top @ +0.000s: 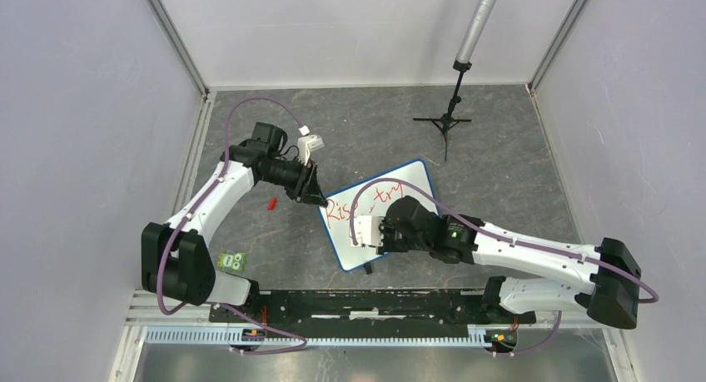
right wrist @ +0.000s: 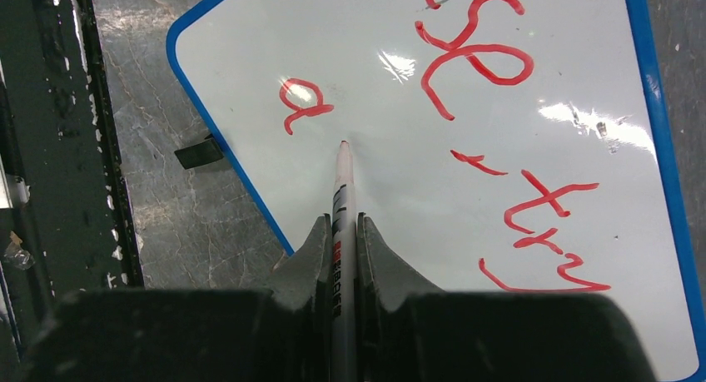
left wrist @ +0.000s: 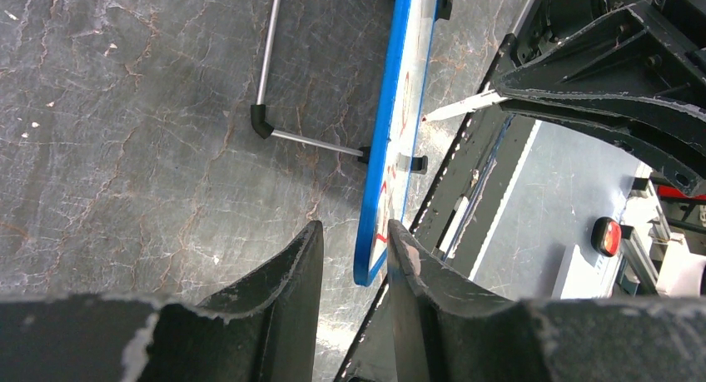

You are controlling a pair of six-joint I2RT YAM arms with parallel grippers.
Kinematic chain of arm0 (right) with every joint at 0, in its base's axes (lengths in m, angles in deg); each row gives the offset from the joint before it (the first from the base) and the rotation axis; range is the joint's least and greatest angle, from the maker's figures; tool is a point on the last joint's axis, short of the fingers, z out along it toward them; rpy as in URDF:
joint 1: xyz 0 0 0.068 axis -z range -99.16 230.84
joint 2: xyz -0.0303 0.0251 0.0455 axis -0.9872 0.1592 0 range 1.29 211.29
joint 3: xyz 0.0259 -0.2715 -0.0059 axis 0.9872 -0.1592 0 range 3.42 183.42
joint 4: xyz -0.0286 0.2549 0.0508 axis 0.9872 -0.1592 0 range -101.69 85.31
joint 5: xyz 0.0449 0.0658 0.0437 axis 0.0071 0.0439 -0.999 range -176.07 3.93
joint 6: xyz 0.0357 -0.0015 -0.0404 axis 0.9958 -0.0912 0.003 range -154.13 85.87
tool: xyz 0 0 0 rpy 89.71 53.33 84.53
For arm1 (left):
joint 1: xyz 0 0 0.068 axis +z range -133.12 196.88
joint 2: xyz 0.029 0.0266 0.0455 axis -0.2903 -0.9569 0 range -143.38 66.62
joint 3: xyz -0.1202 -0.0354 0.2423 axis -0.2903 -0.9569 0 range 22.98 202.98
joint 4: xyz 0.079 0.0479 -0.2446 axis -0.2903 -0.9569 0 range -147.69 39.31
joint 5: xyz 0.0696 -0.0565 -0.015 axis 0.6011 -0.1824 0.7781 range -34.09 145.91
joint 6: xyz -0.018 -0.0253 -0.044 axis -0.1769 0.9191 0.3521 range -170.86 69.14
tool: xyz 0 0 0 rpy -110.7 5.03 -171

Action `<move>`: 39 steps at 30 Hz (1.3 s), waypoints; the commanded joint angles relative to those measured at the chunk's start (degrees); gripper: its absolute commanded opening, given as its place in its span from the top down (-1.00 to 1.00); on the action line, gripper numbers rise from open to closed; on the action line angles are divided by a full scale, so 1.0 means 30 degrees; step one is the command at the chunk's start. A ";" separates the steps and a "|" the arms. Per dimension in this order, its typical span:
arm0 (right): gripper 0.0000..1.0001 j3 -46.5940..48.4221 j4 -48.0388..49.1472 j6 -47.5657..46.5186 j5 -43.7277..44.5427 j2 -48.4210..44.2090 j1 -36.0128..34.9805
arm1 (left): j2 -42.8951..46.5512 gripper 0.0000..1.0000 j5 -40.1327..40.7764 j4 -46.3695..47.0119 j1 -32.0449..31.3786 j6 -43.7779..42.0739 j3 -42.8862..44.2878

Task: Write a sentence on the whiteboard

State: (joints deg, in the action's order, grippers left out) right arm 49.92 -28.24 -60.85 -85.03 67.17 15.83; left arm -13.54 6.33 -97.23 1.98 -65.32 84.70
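Note:
The whiteboard (top: pixel 391 211) stands tilted mid-table, white with a blue rim (right wrist: pixel 250 182). The sentence (top: pixel 362 203) on it is red handwriting: "Rise, try" (right wrist: pixel 499 107) and, on a second line, a single "a" (right wrist: pixel 304 103). My right gripper (right wrist: pixel 343 224) is shut on a white marker (right wrist: pixel 343 191), and the red tip sits at the board's surface just beside the "a". My left gripper (left wrist: pixel 354 228) brackets the board's left corner (left wrist: pixel 370 270). Its right finger (left wrist: pixel 408 257) lies against the corner; a gap shows on the other side.
A red marker cap (top: pixel 271 203) lies on the stone surface left of the board. A small green item (top: pixel 234 261) sits by the left arm's base. A black tripod stand (top: pixel 449 120) rises at the back right. The board's wire prop (left wrist: pixel 266 116) sticks out behind it.

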 commanded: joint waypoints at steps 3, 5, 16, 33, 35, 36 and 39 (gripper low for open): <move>1.00 0.0877 0.0701 0.0350 0.0196 0.0527 0.0048 | 0.0340 0.20 -0.0114 0.0452 -0.0104 0.0107 -0.0034; 1.00 0.0891 0.0684 0.0409 0.0338 0.0701 0.0050 | 0.0333 0.20 -0.0142 0.0453 -0.0110 0.0106 -0.0006; 1.00 0.1044 0.1151 0.0667 0.0884 0.1234 0.0037 | 0.0416 0.19 -0.0113 0.0434 -0.0103 0.0089 -0.0065; 1.00 0.0119 0.0878 0.0296 -0.0218 0.1436 -0.0273 | 0.0377 0.19 -0.0084 0.0456 -0.0103 0.0022 -0.0093; 1.00 -0.0038 0.0813 0.0208 -0.0136 0.1464 -0.0303 | 0.0346 0.19 -0.0099 0.0434 -0.0104 0.0028 -0.0063; 1.00 -0.0101 0.0751 0.0151 -0.0112 0.1495 -0.0303 | 0.0366 0.19 -0.0106 0.0455 -0.0103 0.0025 -0.0063; 1.00 -0.0315 0.0622 0.0039 -0.0100 0.1406 -0.0337 | 0.0354 0.19 -0.0069 0.0456 -0.0102 0.0022 -0.0092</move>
State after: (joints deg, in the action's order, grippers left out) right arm 50.30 -27.23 -59.75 -85.45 71.04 14.97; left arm -13.54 6.33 -97.23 1.98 -65.32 84.46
